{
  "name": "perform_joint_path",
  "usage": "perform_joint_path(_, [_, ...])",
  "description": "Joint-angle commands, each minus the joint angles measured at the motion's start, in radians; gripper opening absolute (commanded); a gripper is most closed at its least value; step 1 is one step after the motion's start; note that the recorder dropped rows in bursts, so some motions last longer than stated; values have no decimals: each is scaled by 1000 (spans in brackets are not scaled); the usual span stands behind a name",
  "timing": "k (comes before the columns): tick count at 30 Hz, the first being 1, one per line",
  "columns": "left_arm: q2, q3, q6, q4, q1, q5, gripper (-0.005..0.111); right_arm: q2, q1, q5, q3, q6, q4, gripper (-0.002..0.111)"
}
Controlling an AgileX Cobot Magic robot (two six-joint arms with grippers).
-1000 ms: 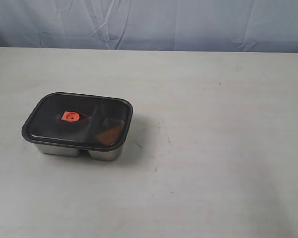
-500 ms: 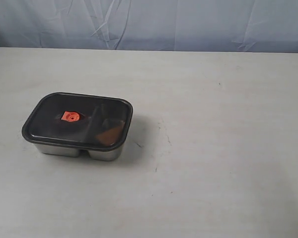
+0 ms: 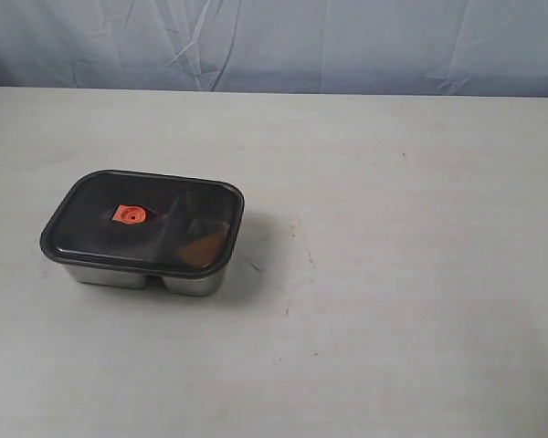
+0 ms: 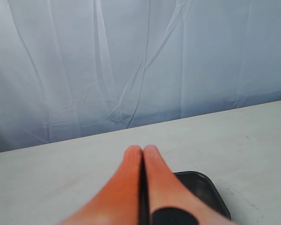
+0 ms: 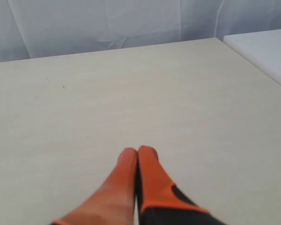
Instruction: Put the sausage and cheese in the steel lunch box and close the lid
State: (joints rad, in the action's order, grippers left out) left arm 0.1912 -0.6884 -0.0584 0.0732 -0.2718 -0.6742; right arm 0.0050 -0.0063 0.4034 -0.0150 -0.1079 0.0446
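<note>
Resting on the left part of the desk [image 3: 411, 292]: steel lunch box [image 3: 135, 276], lid [image 3: 160, 203] seated flat across its rim, orange valve tab [image 3: 128, 214] uppermost.
Contents: cheese [image 3: 204, 246], an orange-brown shape seen dimly through the lid at the box's right end in the exterior view; sausage not made out under the dark plastic.
Change over the last second: none; box, lid and desk show alike.
Judged: task complete or very nearly so.
Left gripper [image 4: 143, 149]: clenched, fingers pressed together, empty, raised above the desk with a corner of the lid below it.
Right gripper [image 5: 137, 151]: clenched, empty, over bare desk, no box in its view.
</note>
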Motion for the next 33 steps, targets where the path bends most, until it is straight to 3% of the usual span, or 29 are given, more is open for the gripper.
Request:
perform_joint_path(1, [-6,5,2,-5,1,6,0,-5,-6,-34,15,19,-7,-1])
perform_joint_path(5, [-6,5,2,-5,1,6,0,-5,-6,-38,15,122,-38,-1])
perform_joint_path(33, [-6,5,2,-5,1,10,0,-5,-6,-41,15,124,-38,-1])
